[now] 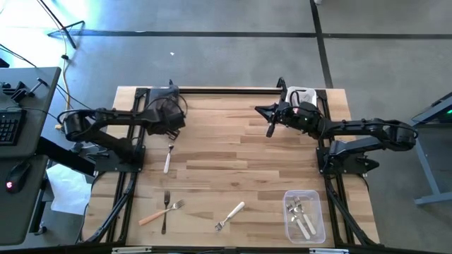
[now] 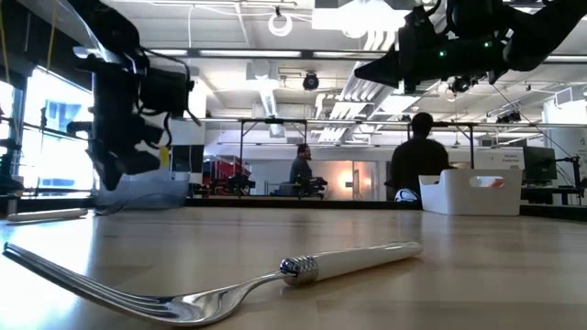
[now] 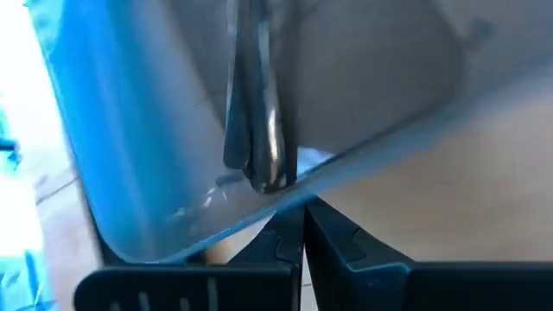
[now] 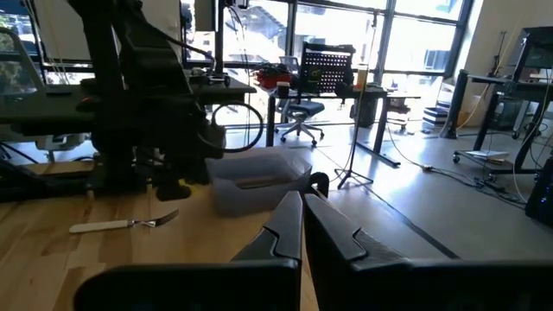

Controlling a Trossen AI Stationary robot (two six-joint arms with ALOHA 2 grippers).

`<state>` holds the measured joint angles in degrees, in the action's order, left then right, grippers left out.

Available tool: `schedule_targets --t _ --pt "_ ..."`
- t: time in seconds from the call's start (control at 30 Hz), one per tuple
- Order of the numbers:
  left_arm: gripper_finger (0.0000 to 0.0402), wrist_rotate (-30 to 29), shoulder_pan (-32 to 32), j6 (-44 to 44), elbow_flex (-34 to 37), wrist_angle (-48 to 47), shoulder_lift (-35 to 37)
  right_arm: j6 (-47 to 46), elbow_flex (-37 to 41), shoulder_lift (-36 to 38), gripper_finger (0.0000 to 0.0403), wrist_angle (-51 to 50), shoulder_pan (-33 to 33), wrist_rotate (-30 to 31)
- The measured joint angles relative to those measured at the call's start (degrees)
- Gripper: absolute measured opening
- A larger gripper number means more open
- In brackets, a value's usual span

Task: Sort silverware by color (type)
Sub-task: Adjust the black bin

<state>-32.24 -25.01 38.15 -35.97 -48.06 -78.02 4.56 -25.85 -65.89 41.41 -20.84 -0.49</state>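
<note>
Four small metal-tined forks lie loose on my table. A white-handled fork [image 1: 168,159] rests flat near my left arm, tines toward the far edge. Near the front edge, a salmon-orange-handled fork [image 1: 161,212] lies slanted, and a thin dark-handled fork [image 1: 165,212] crosses it, pointing straight back. Just to their right another white-handled fork [image 1: 230,216] lies slanted, tines toward the front. Several more white-handled forks [image 1: 304,215] sit piled together at my front right.
</note>
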Motion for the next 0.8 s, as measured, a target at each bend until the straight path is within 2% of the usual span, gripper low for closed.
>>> schedule_targets --t 0.13,0.3,0.5,0.63,0.8 --pt "0.0 -0.3 -4.3 -2.3 0.7 -0.4 0.0 0.0 0.0 0.0 0.0 0.0 0.0 0.0" --pt "0.0 -0.3 -6.1 -3.8 0.7 -0.8 0.8 1.0 0.0 0.0 0.0 -0.1 0.0 0.0" --pt "0.0 0.3 -1.7 -2.8 0.7 -1.4 5.2 1.9 0.0 0.0 0.0 -0.5 0.0 0.0" --pt "0.0 3.7 2.0 -2.8 0.6 1.2 8.6 1.8 0.0 0.0 0.0 -0.5 0.0 0.0" --pt "0.0 4.4 3.2 -2.8 0.6 1.8 8.4 1.7 0.0 0.0 0.0 -0.5 0.0 0.0"
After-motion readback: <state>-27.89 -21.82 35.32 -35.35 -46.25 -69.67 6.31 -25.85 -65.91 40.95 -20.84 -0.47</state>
